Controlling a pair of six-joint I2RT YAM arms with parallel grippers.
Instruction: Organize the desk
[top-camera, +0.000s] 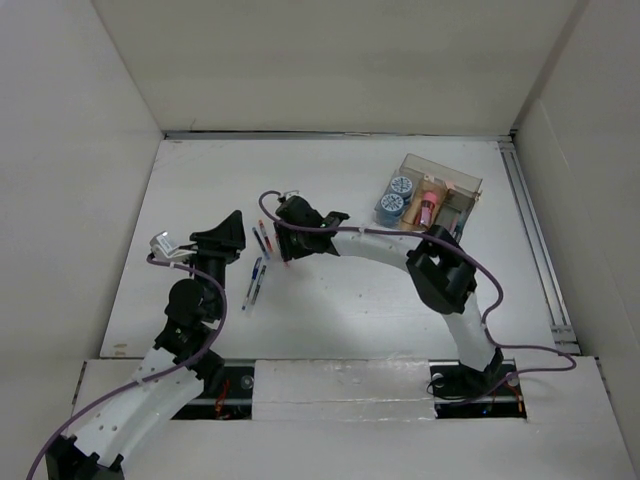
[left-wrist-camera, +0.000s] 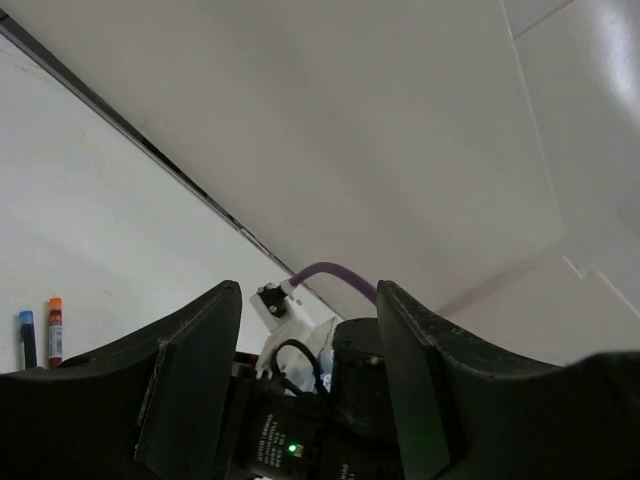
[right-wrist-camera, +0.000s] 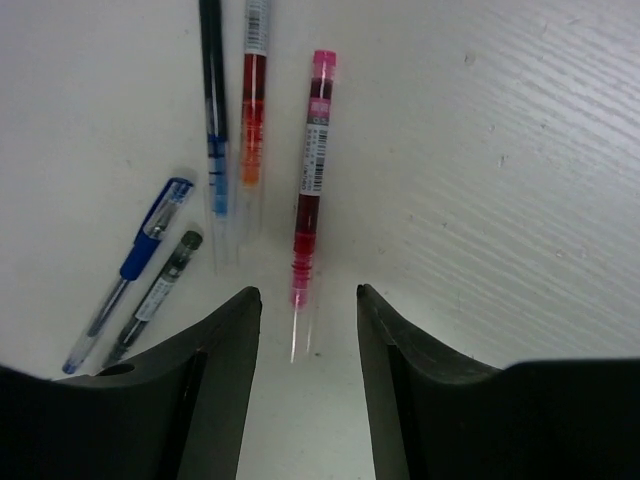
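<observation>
Desk (top-camera: 330, 315) carries loose pens (right-wrist-camera: 150, 245), so we note right gripper (right-wrist-camera: 308, 295) fingers wide astride the pink pen (right-wrist-camera: 312, 180), likely to pinch it; left gripper (left-wrist-camera: 308, 290), well away from that pen, gapes empty.

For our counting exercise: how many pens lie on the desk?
5: a pink pen, an orange pen and a dark blue pen side by side; a blue-clipped pen and a black pen beside them. More may be hidden.
</observation>
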